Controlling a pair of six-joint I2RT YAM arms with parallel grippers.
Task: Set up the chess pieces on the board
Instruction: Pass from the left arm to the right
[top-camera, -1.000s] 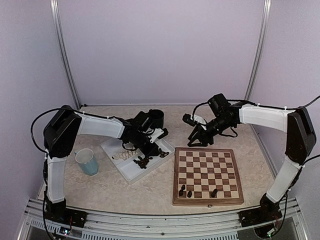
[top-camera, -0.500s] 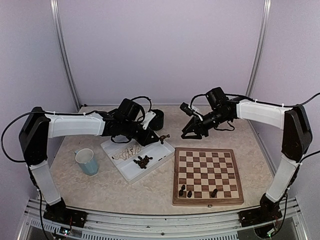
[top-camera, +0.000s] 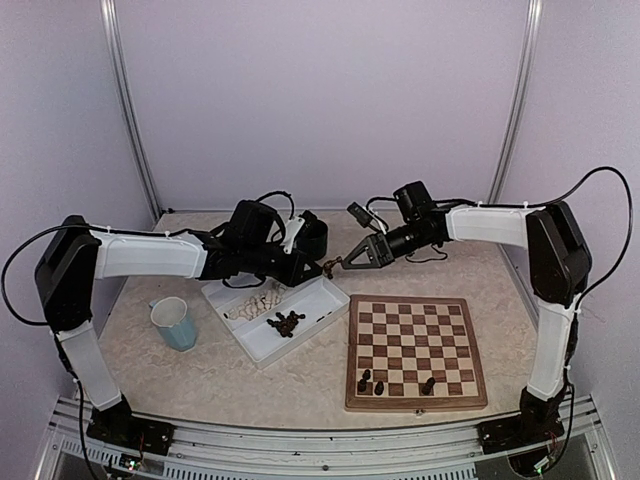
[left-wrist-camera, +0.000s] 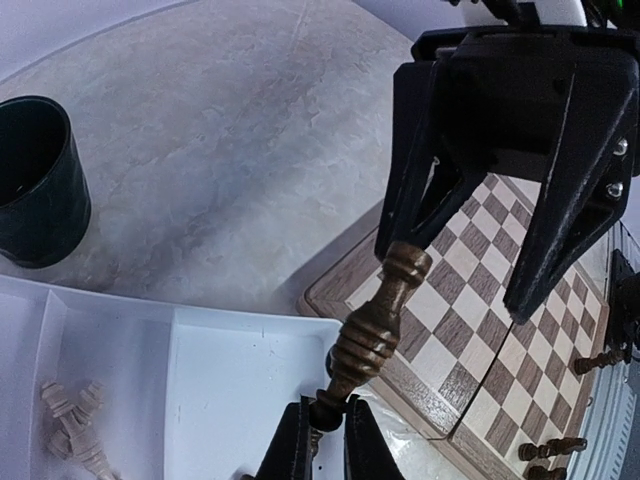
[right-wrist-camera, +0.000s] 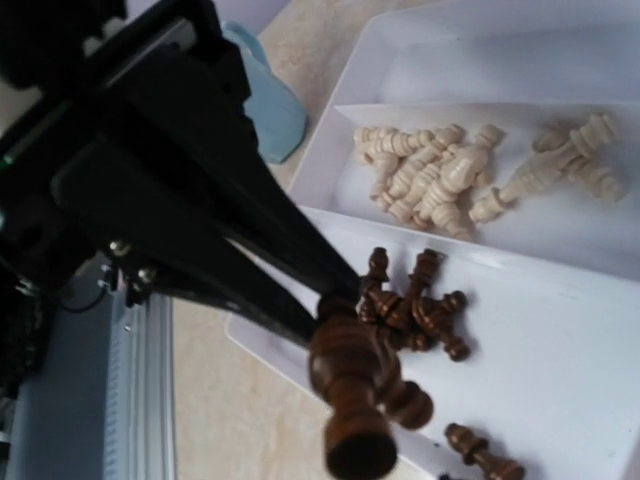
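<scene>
My left gripper (left-wrist-camera: 328, 405) is shut on the thin end of a dark brown chess piece (left-wrist-camera: 375, 330), holding it in the air over the tray's right edge (top-camera: 325, 268). The piece's wide end points at my right gripper (left-wrist-camera: 452, 282), which is open, one finger on each side of that end. In the right wrist view the held piece (right-wrist-camera: 350, 390) fills the centre, and my left gripper's fingers show large. Four dark pieces (top-camera: 379, 385) stand on the near rows of the board (top-camera: 415, 300).
The white tray (top-camera: 258, 350) left of the board holds pale pieces (top-camera: 262, 300) and a heap of dark pieces (top-camera: 285, 322). A blue cup (top-camera: 172, 322) stands left of the tray, and a black cup (top-camera: 315, 238) stands behind it.
My left gripper has lifted the dark piece out of the tray. My right arm has swung left to meet it, and its jaws have widened.
</scene>
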